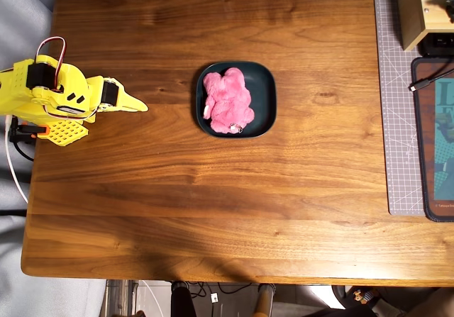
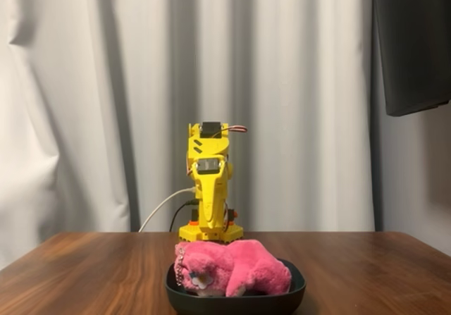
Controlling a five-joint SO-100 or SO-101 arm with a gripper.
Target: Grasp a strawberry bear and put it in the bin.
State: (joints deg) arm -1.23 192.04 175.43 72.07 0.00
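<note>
Nowhere on the arm, the toy or the dish is any writing readable; print on the mat at the right edge of the overhead view is too small to make out.

Seen from overhead, the jaws (image 1: 140, 106) taper to a single yellow point with no gap between the tips — pressed together, holding nothing, touching nothing. They point toward the dish but stand well apart from it, over bare wood.

The yellow arm (image 1: 50, 93) is folded back on itself at the left end of the bench (image 1: 213, 210); in the fixed view it (image 2: 209, 188) rises as a compact upright stack above its base, a white cable trailing off to the left.

The strawberry bear (image 1: 228, 100) lies inside the bin (image 1: 264, 97), near the middle of the bench, filling the left part of the dish in the overhead view. In the fixed view the bear (image 2: 232, 267) lies slumped on its side, its pink bulk showing above the dark rim of the bin (image 2: 296, 287).
</note>
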